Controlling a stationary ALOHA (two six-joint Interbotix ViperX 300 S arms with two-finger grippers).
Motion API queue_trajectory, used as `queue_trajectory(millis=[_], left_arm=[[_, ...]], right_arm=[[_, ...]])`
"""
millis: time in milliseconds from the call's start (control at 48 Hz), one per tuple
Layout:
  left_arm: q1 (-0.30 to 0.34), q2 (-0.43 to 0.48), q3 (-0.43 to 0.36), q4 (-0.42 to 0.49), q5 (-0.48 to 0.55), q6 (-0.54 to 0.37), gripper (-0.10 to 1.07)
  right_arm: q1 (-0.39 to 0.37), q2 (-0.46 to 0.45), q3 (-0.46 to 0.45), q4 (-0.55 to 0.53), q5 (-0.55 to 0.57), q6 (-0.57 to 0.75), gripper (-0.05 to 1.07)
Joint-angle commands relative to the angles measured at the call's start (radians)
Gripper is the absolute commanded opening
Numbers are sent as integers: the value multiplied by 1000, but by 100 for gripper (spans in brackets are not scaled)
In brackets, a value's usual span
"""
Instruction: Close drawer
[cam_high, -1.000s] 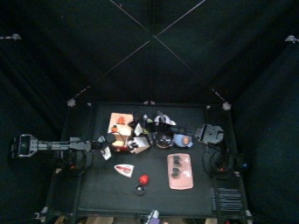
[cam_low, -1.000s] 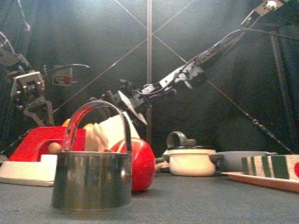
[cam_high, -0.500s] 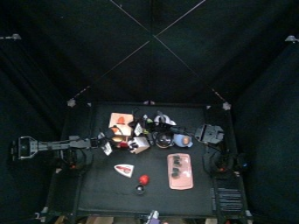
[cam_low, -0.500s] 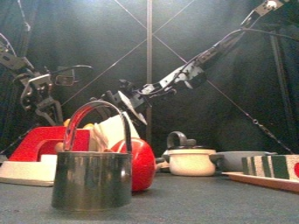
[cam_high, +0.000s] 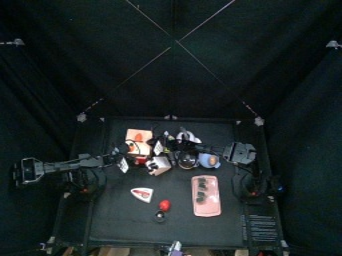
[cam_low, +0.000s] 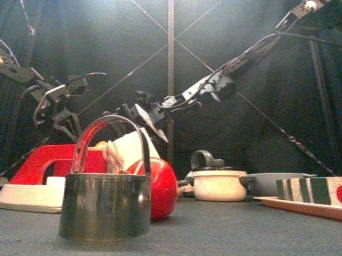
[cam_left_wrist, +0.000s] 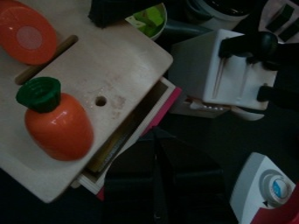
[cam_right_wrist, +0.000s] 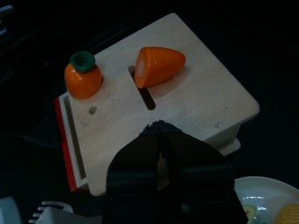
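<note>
Pale peach-tan wooden box with its drawer (cam_left_wrist: 131, 131) ajar at left of centre in the top view; left gripper (cam_high: 118, 157), jaws nearly together, empty, nearer, just left; right gripper (cam_right_wrist: 163, 140), jaws nearly together, over it from right

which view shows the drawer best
Left wrist view: the drawer box fills about half the frame, its pink-edged tray slid out along one side. Right wrist view shows mostly its top. Top view shows it small; front view hides it behind a tin.

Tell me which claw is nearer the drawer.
Left. The right claw is farther from the drawer; the left claw hangs just off its open side.
</note>
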Motion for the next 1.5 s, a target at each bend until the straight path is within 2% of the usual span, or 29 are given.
queue_trajectory(millis=[0,354,604,1083,1333,1479], left_arm=[[21,21,-29,9,-14,2,38],[66,91,-52,49,-14,2,38],[57,86,-51,55,-14,3,38],[-141,-31,-40,83,-2,3,38],[-227,-81,-20,106,-14,5,38],[-258,-126,-11,160,-12,5,38]], right_arm=[[-8,-26,-11,0,-5,0,31],[-6,-25,-11,0,-5,0,31],[-6,-29,-8,2,-3,0,31],[18,-140,14,-8,2,0,31],[58,-252,109,-9,3,0,31],[110,-339,163,-2,23,5,31]])
